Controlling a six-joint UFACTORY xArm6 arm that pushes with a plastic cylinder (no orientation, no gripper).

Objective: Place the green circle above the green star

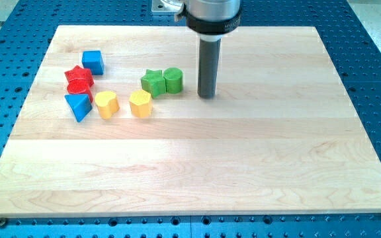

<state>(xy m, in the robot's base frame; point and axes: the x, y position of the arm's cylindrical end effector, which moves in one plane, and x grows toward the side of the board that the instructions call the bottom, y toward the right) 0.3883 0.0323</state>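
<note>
The green circle (173, 79) is a short cylinder on the wooden board, touching the right side of the green star (153, 82). Both sit a little left of the board's middle, toward the view's top. My tip (207, 96) is at the end of the dark rod, to the right of the green circle and slightly lower in the view, with a small gap between them.
A yellow hexagon (140, 104) and a yellow heart (106, 104) lie below and to the left of the green pair. Further left are a blue triangle (78, 106), a red star (79, 75) above a red circle (79, 88), and a blue cube (93, 62). The board's edge (190, 213) runs along the view's bottom.
</note>
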